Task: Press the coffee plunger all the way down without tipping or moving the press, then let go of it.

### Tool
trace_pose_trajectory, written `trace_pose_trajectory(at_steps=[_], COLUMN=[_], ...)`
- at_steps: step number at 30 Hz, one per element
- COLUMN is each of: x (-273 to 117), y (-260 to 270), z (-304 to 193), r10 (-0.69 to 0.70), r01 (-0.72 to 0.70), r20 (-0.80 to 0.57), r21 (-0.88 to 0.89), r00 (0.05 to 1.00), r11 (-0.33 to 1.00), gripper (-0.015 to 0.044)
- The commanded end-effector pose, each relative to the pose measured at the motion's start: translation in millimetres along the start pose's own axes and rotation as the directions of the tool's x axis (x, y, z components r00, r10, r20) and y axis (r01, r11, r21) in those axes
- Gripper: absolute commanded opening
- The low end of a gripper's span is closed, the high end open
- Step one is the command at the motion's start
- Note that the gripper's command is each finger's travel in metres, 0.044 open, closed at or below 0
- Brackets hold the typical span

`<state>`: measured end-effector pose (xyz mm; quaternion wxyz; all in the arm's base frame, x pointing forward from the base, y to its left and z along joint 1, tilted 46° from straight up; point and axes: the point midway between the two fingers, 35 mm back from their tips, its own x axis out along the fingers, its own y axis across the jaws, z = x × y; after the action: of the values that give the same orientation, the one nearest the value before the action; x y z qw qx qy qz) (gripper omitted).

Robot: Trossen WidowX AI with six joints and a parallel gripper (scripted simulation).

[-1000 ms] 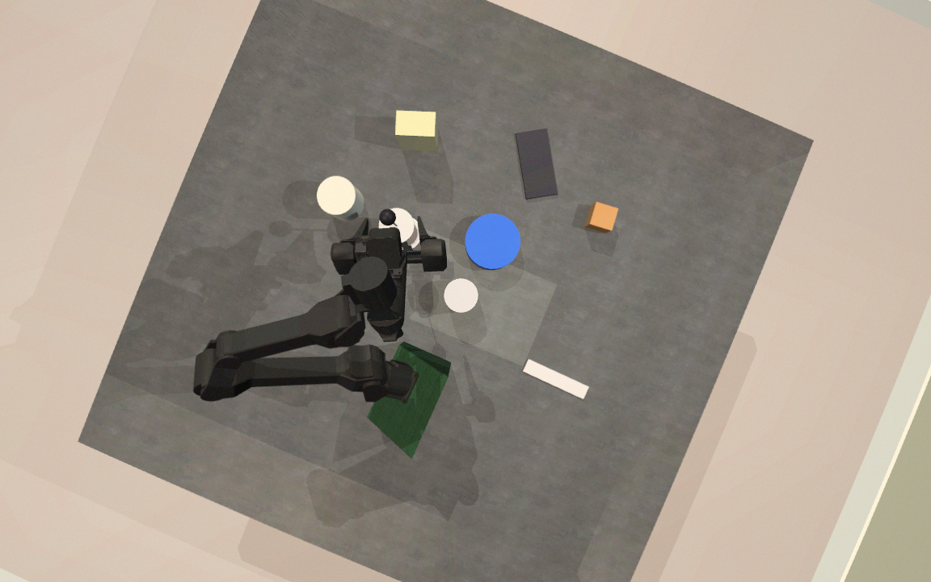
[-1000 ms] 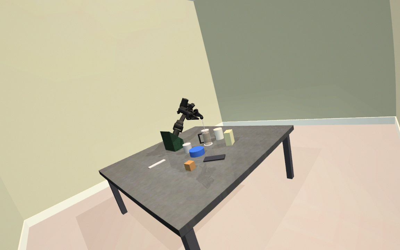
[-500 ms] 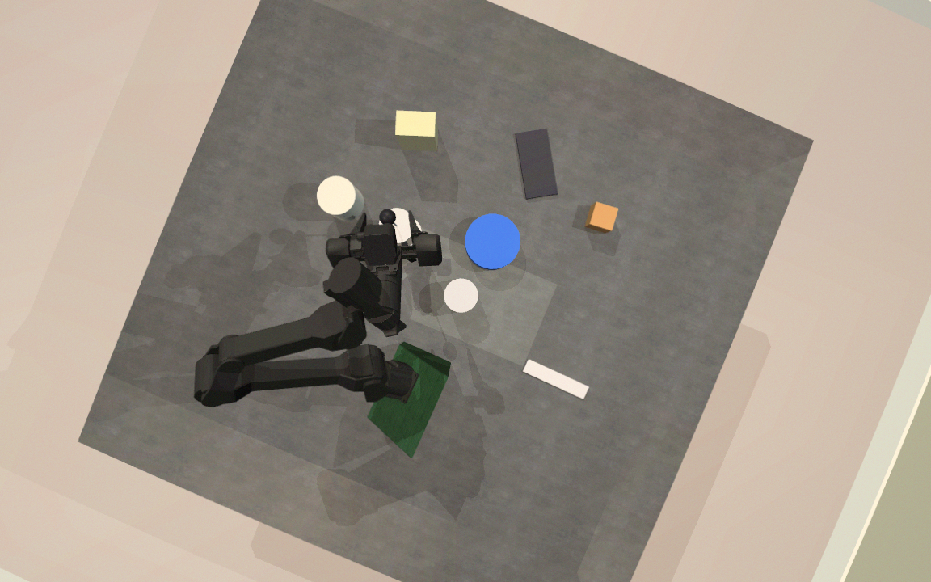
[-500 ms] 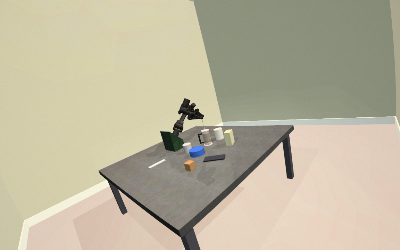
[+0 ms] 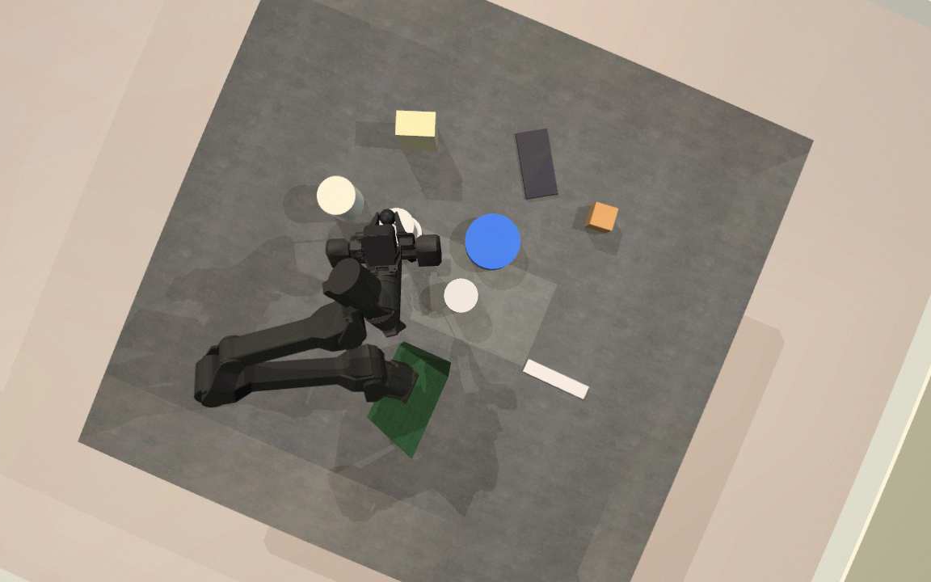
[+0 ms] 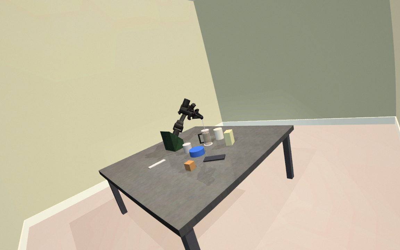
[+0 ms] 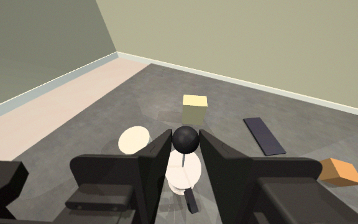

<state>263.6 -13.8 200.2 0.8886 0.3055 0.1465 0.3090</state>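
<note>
One grey table fills mid-frame, walls behind; my gripper is clamped on the plunger knob.

A dark grey table on four dark legs stands on a pale pink floor; cream and olive walls (white skirting along their foot) meet in a corner.
</note>
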Motion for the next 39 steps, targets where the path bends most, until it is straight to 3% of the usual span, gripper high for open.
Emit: trace_pose_trajectory(at_steps=[1, 39], x=[0.0, 35.3], y=[-0.1, -8.8], z=[-0.6, -44.5], r10=[-0.001, -0.008], r01=[0.001, 0.008], r20=[0.0, -0.009], r21=[0.005, 0.001], r00=[1.0, 1.0], r11=[1.0, 1.0], gripper=[0.012, 0.012])
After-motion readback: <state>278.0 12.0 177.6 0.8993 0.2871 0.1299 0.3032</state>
